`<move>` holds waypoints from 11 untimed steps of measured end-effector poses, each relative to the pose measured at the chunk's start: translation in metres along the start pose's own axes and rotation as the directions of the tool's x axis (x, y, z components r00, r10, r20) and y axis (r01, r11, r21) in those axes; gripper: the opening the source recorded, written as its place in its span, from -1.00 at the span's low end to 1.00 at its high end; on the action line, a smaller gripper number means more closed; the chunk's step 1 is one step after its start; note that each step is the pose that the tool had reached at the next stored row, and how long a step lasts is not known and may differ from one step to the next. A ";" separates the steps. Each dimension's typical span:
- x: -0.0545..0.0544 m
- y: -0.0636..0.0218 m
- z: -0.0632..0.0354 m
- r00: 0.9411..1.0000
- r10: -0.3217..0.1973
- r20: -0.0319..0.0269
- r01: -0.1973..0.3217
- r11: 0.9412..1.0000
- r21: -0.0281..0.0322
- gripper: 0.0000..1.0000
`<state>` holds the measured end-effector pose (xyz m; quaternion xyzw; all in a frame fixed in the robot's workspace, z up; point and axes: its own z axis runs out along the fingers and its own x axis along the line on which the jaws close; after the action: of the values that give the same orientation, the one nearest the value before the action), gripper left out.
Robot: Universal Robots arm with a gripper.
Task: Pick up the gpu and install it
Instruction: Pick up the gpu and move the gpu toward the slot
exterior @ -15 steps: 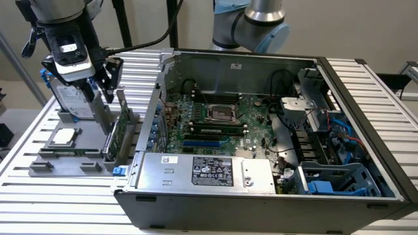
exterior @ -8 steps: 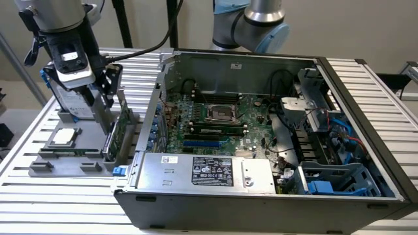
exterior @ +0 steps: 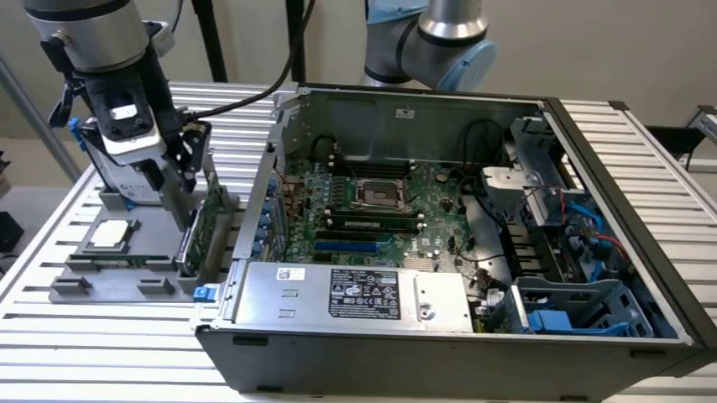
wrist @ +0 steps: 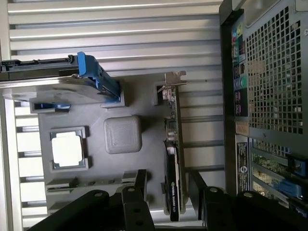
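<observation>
Grasp step, by my read: tool hangs wide over the gpu, one of its fingers on each flat side of the card, and neither looks to be touching it in the wrist view. The gpu stands on edge in a slot of the grey tray, on the exterior view's left of the open PC case, with its silver bracket at the end away from the tool. To grip well I'd centre the card in the gap, keep the tool square to its faces, and close on the board and cooler body, not the bracket, so nothing tilts in the slot. Count, big to small: one table, one PC case, one tray, one hard drive with blue rails, one gpu, one CPU chip.
</observation>
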<state>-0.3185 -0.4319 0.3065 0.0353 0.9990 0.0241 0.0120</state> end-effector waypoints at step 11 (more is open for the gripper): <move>0.000 -0.0011 0.0201 1.000 0.000 0.000 0.000 1.000 0.000 -0.04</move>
<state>-0.3181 -0.4321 0.2864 0.0354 0.9990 0.0241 0.0120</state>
